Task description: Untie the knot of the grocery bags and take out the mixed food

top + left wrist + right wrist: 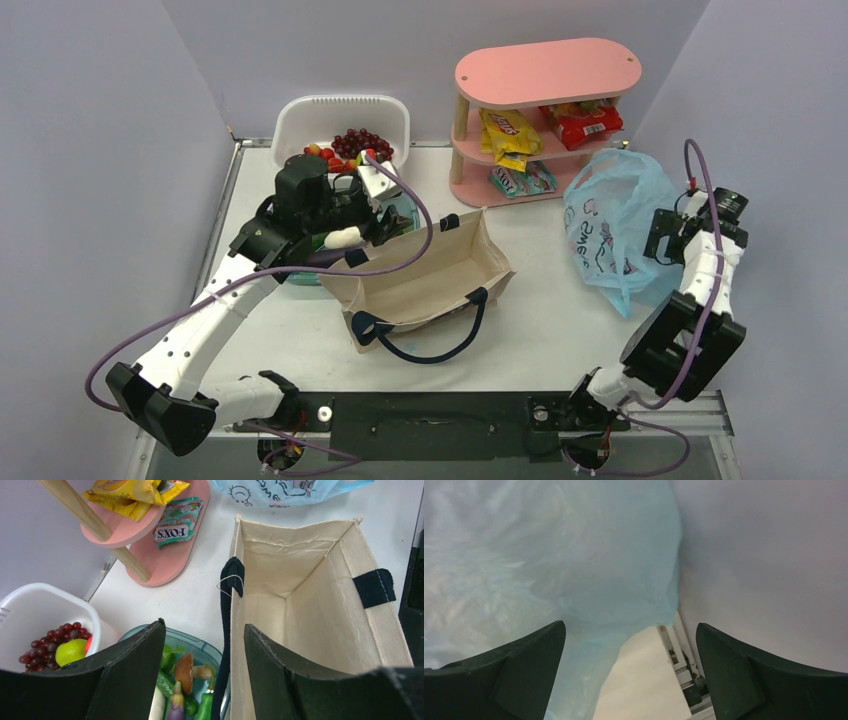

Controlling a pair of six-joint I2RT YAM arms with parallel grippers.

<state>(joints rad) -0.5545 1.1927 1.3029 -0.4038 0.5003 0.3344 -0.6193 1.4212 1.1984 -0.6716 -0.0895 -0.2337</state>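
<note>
My left hand point(205, 630) hung half open and empty above the rim of the teal tub point(197, 645). Its right finger was over the left edge of the canvas tote point(440, 255), which lay open mid-table. My right hand point(630, 625) stood spread wide, gripping nothing, against the right flank of the blue bag point(610, 215), with the side wall point(774, 555) close by. The bag sat just beside the pink shelf point(545, 75). I could not pick out its knot. Bare table point(540, 330) lay open in front of the 2 bags.

White arms point(195, 325) carry black joints point(685, 350) and purple cables point(428, 215).
</note>
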